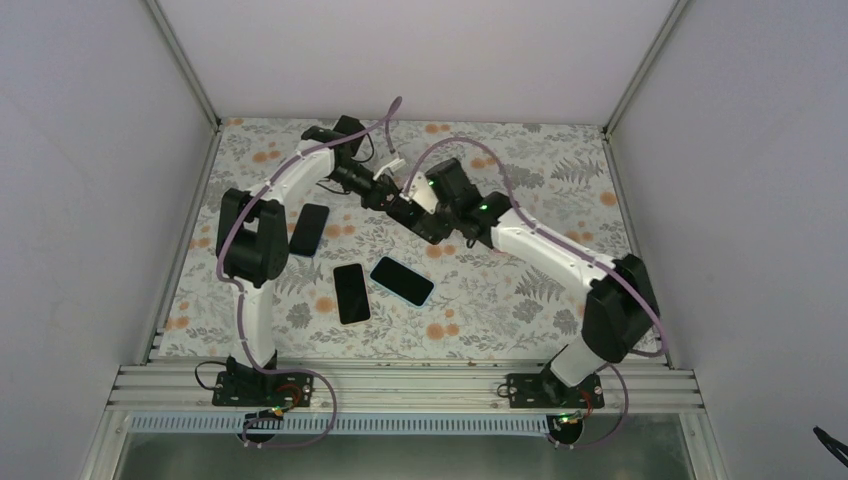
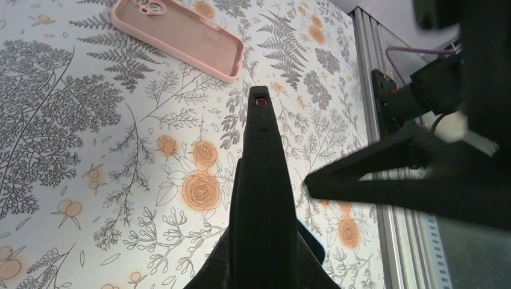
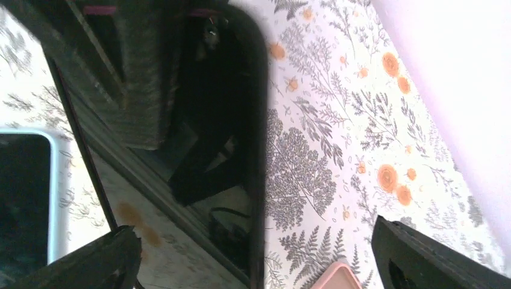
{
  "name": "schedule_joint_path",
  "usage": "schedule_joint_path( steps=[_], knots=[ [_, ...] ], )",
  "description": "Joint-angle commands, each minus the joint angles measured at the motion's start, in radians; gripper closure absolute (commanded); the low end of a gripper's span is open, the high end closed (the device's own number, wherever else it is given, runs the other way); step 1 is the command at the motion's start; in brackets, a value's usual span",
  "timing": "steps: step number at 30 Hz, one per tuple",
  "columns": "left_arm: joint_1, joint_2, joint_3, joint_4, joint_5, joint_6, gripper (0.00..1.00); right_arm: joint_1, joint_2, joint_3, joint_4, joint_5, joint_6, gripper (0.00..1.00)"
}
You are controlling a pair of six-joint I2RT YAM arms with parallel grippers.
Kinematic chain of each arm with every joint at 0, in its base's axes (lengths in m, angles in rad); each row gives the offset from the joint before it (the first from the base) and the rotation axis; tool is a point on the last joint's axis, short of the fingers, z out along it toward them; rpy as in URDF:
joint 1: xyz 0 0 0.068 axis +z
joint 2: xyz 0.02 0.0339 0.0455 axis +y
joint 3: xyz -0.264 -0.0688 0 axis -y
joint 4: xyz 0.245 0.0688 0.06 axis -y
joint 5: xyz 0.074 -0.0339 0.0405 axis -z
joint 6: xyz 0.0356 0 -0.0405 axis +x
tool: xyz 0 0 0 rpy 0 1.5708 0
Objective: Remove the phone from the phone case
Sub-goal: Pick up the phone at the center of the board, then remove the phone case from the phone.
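**Phone raised for case removal**

Nearest, a blue-cased phone [image 1: 402, 281] lies on the worktop [image 1: 500, 320]. Beyond it, the left hand [image 1: 388, 197] is clamped on the black phone [image 3: 229, 150], edge-up off the surface. This presumably lets the right hand [image 3: 253, 235], fingers spread wide, strip its case [image 2: 260, 138], apparently still on. A pink case [image 2: 181, 36] lies to the right.

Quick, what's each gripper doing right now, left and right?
Left gripper: closed on the black phone, gripped edge-on.
Right gripper: open, fingers wide apart.
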Motion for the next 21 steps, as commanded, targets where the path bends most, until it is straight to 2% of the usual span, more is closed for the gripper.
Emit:
schedule_joint_path(
  steps=[1, 5, 8, 17, 18, 21],
  knots=[
    [-0.006, -0.048, 0.037, -0.041, 0.029, 0.129, 0.98, -0.115, -0.153, 0.001, -0.035, -0.211, 0.003, 0.00],
    [-0.011, -0.133, 0.034, -0.029, -0.010, 0.172, 0.98, -0.311, -0.248, -0.040, -0.082, -0.475, -0.046, 0.00],
    [-0.027, -0.184, 0.042, -0.014, -0.028, 0.186, 0.98, -0.387, -0.248, -0.060, -0.102, -0.603, -0.071, 0.02],
    [-0.047, -0.260, 0.015, -0.001, -0.026, 0.191, 0.98, -0.424, -0.185, -0.064, -0.091, -0.796, -0.068, 0.09],
    [-0.046, -0.264, 0.007, 0.006, -0.027, 0.187, 0.98, -0.430, -0.176, -0.057, -0.100, -0.815, -0.068, 0.12],
    [-0.046, -0.269, -0.004, 0.010, -0.026, 0.187, 0.98, -0.439, -0.168, -0.055, -0.091, -0.818, -0.055, 0.15]
  ],
)
